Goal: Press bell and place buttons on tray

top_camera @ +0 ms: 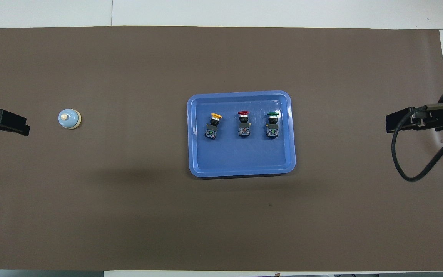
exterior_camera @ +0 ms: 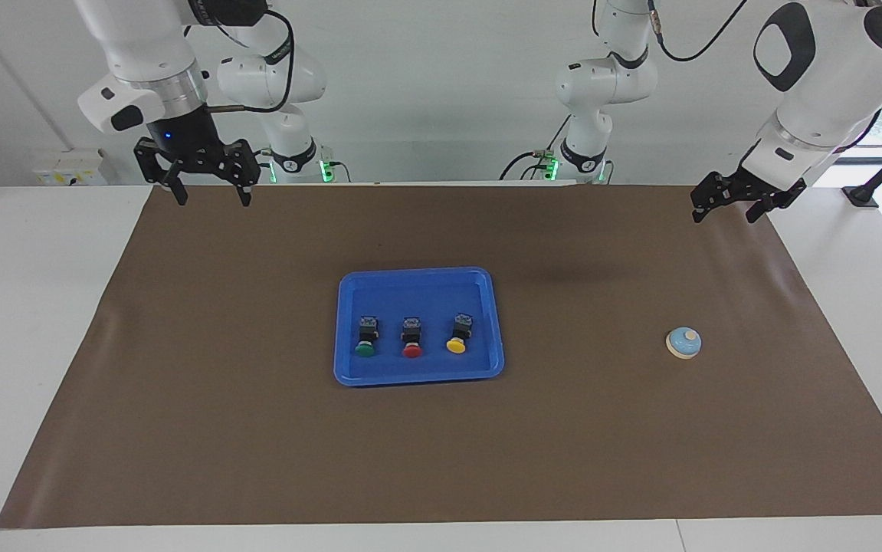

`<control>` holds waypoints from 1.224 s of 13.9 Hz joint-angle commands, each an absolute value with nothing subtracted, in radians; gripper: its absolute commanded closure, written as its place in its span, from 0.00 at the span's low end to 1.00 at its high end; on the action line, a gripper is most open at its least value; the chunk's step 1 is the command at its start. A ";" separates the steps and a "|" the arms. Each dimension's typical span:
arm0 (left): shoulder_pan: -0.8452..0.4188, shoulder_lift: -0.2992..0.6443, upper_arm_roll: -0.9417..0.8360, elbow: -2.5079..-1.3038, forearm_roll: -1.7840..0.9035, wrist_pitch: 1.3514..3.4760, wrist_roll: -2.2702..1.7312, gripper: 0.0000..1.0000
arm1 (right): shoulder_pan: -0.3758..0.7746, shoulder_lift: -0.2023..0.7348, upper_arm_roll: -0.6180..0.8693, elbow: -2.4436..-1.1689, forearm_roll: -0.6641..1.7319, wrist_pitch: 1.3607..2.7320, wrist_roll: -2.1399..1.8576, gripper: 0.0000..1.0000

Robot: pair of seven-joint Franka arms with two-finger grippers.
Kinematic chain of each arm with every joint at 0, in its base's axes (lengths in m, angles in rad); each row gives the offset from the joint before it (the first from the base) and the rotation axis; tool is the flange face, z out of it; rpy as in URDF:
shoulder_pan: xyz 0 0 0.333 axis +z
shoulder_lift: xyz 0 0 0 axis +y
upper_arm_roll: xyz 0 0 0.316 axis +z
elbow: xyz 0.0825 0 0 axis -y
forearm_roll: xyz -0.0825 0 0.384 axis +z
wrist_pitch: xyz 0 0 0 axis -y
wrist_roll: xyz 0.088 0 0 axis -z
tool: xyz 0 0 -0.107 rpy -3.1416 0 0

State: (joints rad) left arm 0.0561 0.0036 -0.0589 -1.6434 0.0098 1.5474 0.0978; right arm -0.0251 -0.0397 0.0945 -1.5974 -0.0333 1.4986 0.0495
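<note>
**Three buttons in tray, bell apart, both grippers raised**

Tray (exterior_camera: 418,374) (top_camera: 241,171) — blue, shallow, lying mid-bench on the brown mat (exterior_camera: 257,429) (top_camera: 129,215).

In tray, one row, on their sides, apart from one another, caps pointing away from the robots:
- green button (exterior_camera: 365,338) (top_camera: 272,125), toward the right arm's end
- red button (exterior_camera: 411,337) (top_camera: 243,124), in the middle
- yellow button (exterior_camera: 459,334) (top_camera: 213,126), toward the left arm's end

Bell (exterior_camera: 683,343) (top_camera: 69,119) — upright on the mat, well apart from the tray, toward the left arm's end of the bench.

Right gripper (exterior_camera: 211,194) (top_camera: 390,124) — up in the air over the mat's end on the right arm's side, midway front to back, fingers spread wide, holding nothing.

Left gripper (exterior_camera: 722,207) (top_camera: 21,127) — hanging over the middle of the mat's edge at the left arm's end; fingers apart, empty.
</note>
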 commanded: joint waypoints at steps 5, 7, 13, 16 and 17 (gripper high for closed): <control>0.049 -0.014 -0.051 -1.652 -0.002 1.540 0.089 0.00 | -0.092 -0.057 0.112 -1.702 -0.015 1.606 0.011 0.00; 0.049 -0.014 -0.051 -1.652 -0.002 1.540 0.089 0.00 | -0.104 -0.058 0.110 -1.709 0.045 1.624 0.015 0.00; 0.049 -0.014 -0.051 -1.652 -0.002 1.540 0.089 0.00 | -0.109 -0.060 0.109 -1.709 0.058 1.605 0.023 0.00; 0.049 -0.014 -0.051 -1.652 -0.002 1.540 0.089 0.00 | -0.114 -0.060 0.106 -1.694 0.046 1.582 0.021 0.00; 0.049 -0.014 -0.051 -1.652 -0.002 1.537 0.089 0.00 | -0.114 -0.060 0.106 -1.687 0.029 1.582 0.020 0.00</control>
